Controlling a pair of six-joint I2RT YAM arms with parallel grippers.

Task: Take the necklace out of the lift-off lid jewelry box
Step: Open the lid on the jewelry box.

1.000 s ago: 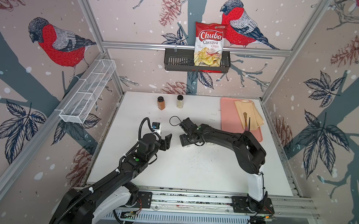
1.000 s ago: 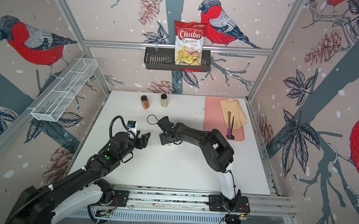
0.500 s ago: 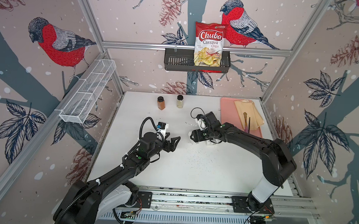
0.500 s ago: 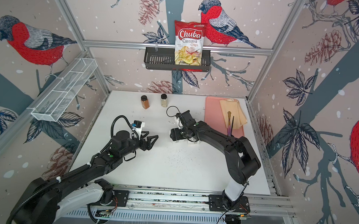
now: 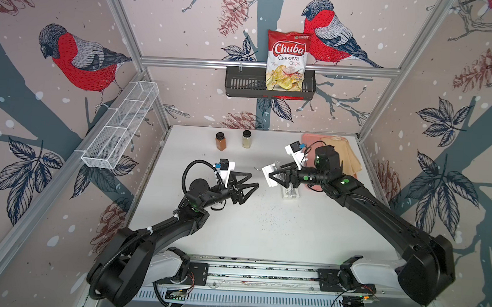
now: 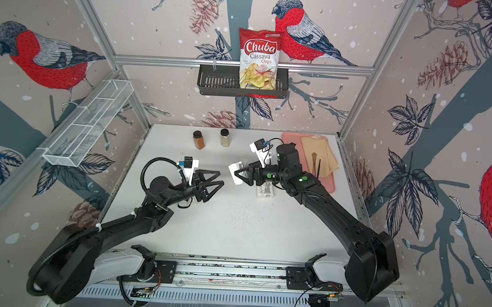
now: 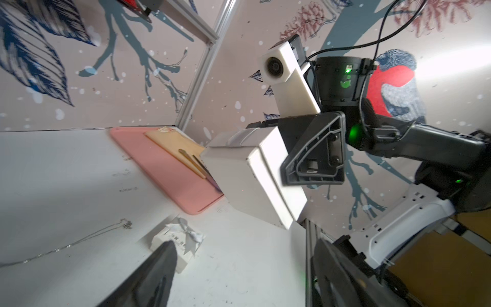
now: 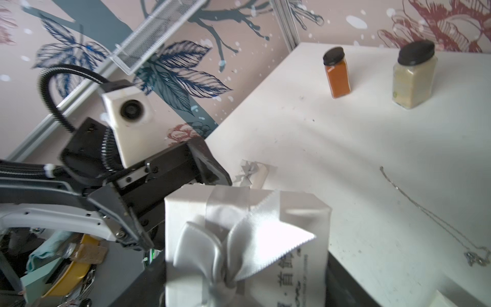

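**Holdings, as seen from the front rail**

1. Pink mat (image 6: 327,185): lies flat on the white table (image 5: 263,234). All the places below are given from it.
2. Right gripper (image 6: 245,174): just off the mat's long edge. Its jaws are clamped on a white jewelry box (image 7: 239,180) with a silver bow, held up off the table.
3. Second white ribboned box (image 7: 175,242): on the table just beside the mat, beneath the right gripper.
4. Necklace (image 7: 126,224): loose on the table and outside both boxes. It lies farther from the mat than the second white ribboned box, with its chain stretched out.
5. Left gripper (image 5: 253,180): well away from the mat, beyond the held box. Its fingers are spread wide with nothing between them, and it points at that box.
6. Two spice jars, orange (image 5: 220,141) and pale (image 5: 246,139): upright, well apart from the mat.
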